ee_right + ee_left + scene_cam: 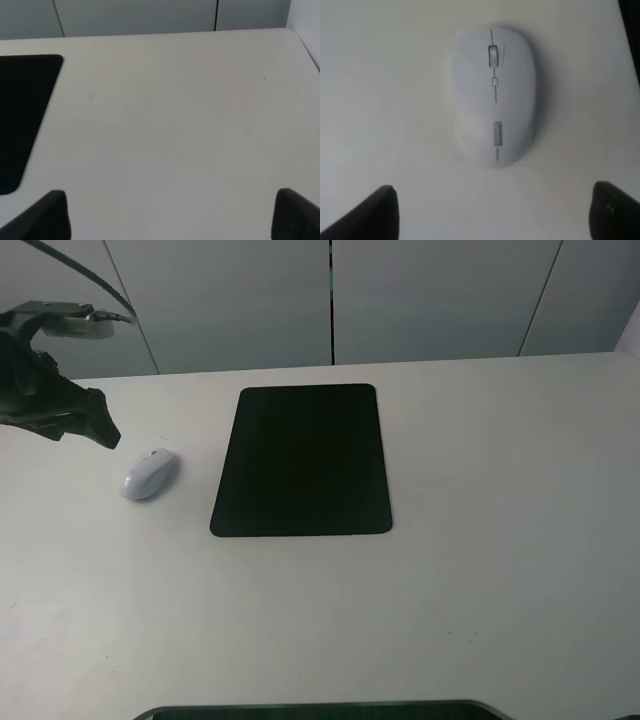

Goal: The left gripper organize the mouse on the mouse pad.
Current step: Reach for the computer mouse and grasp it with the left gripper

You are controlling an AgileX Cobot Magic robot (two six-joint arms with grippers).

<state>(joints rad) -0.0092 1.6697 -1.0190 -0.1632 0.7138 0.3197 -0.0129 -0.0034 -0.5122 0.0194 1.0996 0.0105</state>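
The white-grey mouse (149, 474) lies on the bare table, left of the black mouse pad (303, 460) and not touching it. My left gripper (100, 427) hovers above the table just behind and to the left of the mouse. In the left wrist view the mouse (493, 95) sits scroll wheel away from me, ahead of the left gripper (495, 220), which is open, its dark fingertips (375, 217) wide apart and holding nothing. The right gripper (170, 217) is open over bare table, with the pad's corner (25, 110) to one side.
The white table (480, 540) reaches back to a grey panelled wall (430, 300). A dark curved edge (320, 710) shows at the bottom of the exterior view. A black cable (90, 280) arcs above the left arm.
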